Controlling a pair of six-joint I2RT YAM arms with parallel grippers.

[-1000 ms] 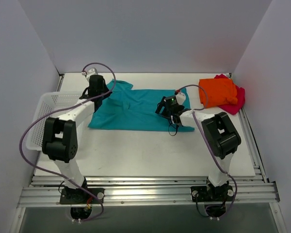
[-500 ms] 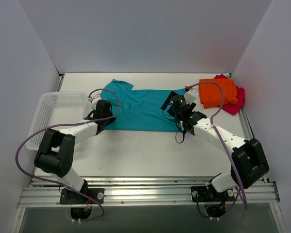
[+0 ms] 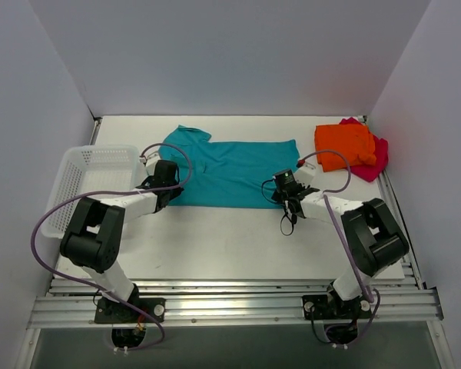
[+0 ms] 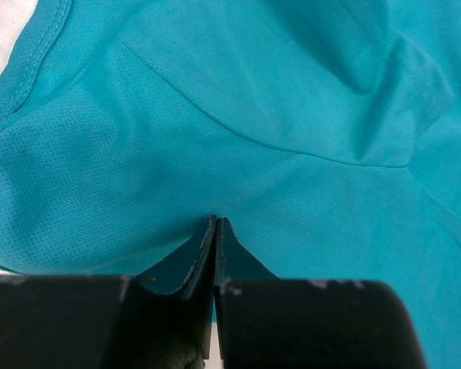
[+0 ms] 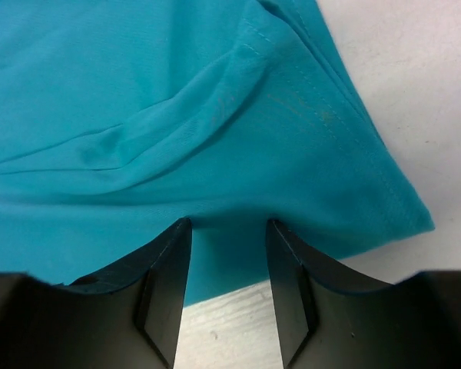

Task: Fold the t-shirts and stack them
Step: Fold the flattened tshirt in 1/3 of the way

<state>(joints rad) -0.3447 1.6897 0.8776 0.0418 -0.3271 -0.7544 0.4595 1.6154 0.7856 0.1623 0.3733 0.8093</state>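
Find the teal shirt (image 3: 230, 173) spread flat across the middle of the table (image 3: 215, 246), long axis running left to right, one end near the basket (image 3: 77, 173). Note the orange shirt (image 3: 344, 144) lying on the pink shirt (image 3: 376, 157) in the far right corner, well apart.

Look along the near hem for both arms. Spot the left gripper (image 4: 215, 223) at the left part of that hem, jaws pressed together, seemingly nipping a thin bit of cloth. Spot the right gripper (image 5: 227, 223) beside the near right corner, jaws spread, straddling the hem with cloth between them, not yet clamped.

Expect a firm pinch on the right before any lift. From both sets of jaws, find the bulk of the shirt straight ahead, toward the back wall. Expect, then, a fold carrying the near hem away across the short way, not along the long axis. Count neither arm nearer: one to each end.
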